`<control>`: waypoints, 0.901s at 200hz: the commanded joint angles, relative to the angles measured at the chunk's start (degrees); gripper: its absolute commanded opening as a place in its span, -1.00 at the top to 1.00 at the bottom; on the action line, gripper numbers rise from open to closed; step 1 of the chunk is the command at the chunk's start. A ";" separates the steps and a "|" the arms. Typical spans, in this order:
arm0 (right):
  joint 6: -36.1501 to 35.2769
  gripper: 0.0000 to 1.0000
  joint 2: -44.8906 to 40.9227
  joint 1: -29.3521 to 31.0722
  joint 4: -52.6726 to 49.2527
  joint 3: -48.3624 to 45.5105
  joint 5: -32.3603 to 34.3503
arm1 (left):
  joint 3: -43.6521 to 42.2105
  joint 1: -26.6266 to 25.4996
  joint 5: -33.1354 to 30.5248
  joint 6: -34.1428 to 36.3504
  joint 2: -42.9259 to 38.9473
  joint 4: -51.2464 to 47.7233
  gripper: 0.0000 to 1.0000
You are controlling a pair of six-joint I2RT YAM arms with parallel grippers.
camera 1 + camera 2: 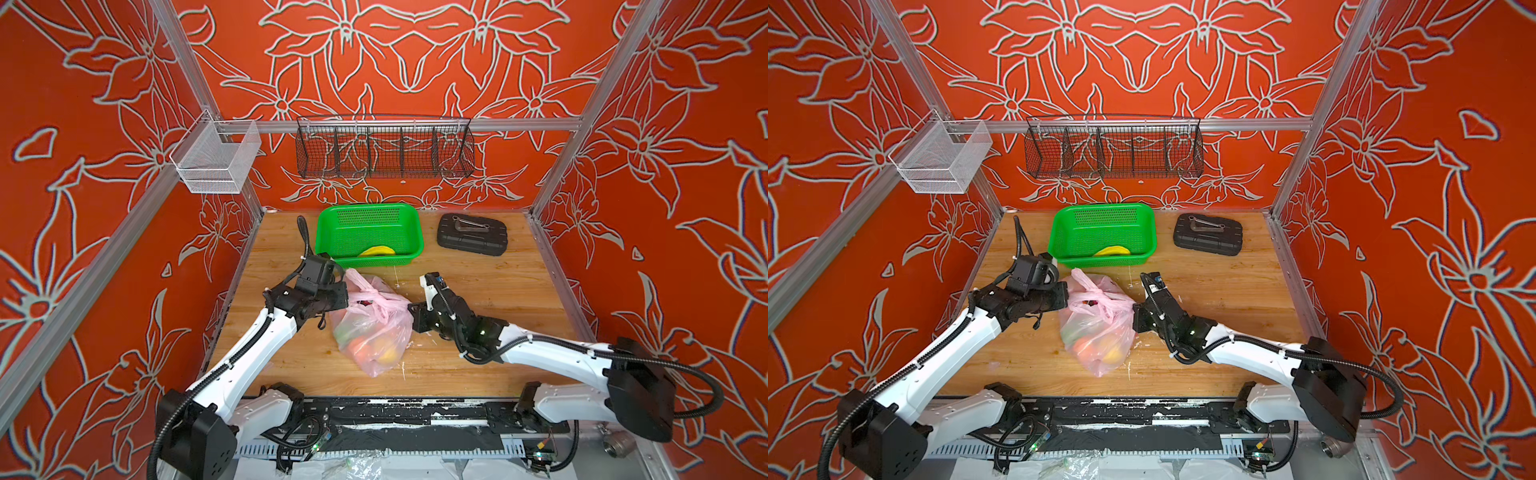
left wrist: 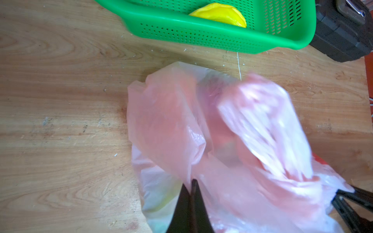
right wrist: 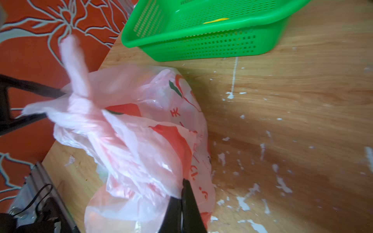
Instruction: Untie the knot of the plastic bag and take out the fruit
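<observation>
The pale-pink plastic bag (image 1: 384,332) (image 1: 1100,328) lies mid-table, in front of the green basket. Its knot (image 1: 371,296) (image 1: 1099,297) (image 3: 80,100) is still bunched at the bag's far end, one handle tail sticking up. Orange, yellow and green fruit (image 1: 368,348) (image 1: 1096,347) show through the film. A yellow fruit (image 1: 377,250) (image 2: 220,14) lies in the basket. My left gripper (image 1: 347,300) (image 1: 1068,297) (image 2: 191,181) is shut on the bag's film left of the knot. My right gripper (image 1: 409,309) (image 1: 1133,311) (image 3: 184,182) is shut on the film at the right.
The green basket (image 1: 324,232) (image 1: 1057,237) stands just behind the bag. A black case (image 1: 471,237) lies at the back right. A black wire rack (image 1: 384,151) and a white mesh bin (image 1: 216,160) hang on the rails. White flecks dot the wooden table (image 1: 478,365).
</observation>
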 commanded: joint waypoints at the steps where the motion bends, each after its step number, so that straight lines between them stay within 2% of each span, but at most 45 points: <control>1: 0.31 1.00 -3.82 -1.27 -4.39 -2.28 5.11 | -0.74 1.35 -1.89 -0.86 -1.67 -0.88 1.00; 17: 0.16 1.00 -6.02 -1.24 -4.35 -3.04 5.77 | -0.75 1.37 -0.62 -0.58 -2.37 -0.63 1.00; 23: 0.32 0.90 -6.60 -1.29 -4.74 -3.05 6.42 | -0.75 1.44 0.19 -0.30 -2.76 -0.33 0.95; 31: 0.58 0.69 -7.27 -1.29 -5.68 -2.72 7.28 | -1.00 1.37 1.57 0.12 -3.59 0.42 0.71; 37: 0.29 0.53 -7.74 -1.28 -6.22 -2.19 7.39 | -1.11 1.37 2.73 0.46 -4.38 1.28 0.45; 48: -1.90 0.35 -8.63 -1.29 -6.67 -0.84 5.76 | -1.31 1.37 4.48 0.85 -5.75 2.66 0.08; 56: -3.92 0.26 -9.14 -1.17 -6.82 0.35 4.16 | -1.04 1.34 5.58 1.15 -8.30 3.34 -0.10; 64: -5.60 0.19 -9.41 -1.08 -6.86 1.49 2.43 | -0.74 1.32 6.80 1.89 -9.57 4.01 -0.19; 103: -14.01 0.03 -8.39 1.34 -7.25 8.02 -2.55 | 0.58 -0.05 12.32 7.58 -13.11 9.01 -0.30; 135: -19.32 -0.02 -3.26 3.14 -11.06 15.12 -4.62 | 3.04 -2.41 13.85 17.50 -11.89 10.13 -0.36; 180: -20.18 -0.03 7.03 3.97 -17.11 22.79 -4.59 | 1.56 -4.35 14.65 21.87 -11.19 12.32 -0.39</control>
